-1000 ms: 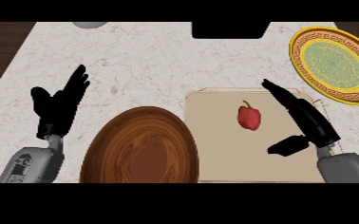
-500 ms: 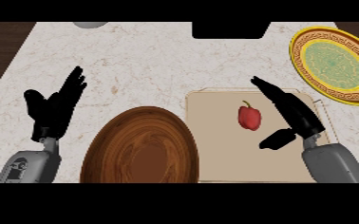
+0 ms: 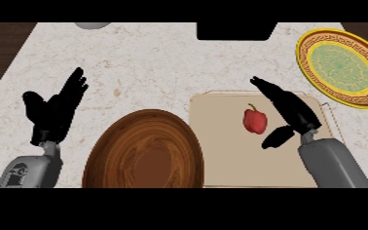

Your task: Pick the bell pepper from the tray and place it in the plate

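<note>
Lying on the beige tray, toward its far half, the red bell pepper sits just left of the right hand. That hand hangs over the tray's right side with its fingers straight and spread away from the thumb — open, holding nothing, and not clearly touching the pepper. The yellow-rimmed green plate rests at the far right of the marble bench, right beside the tray's far corner. A brown wooden dish lies left of the tray. The left hand rests at the left, fingers up and relaxed — empty.
</note>
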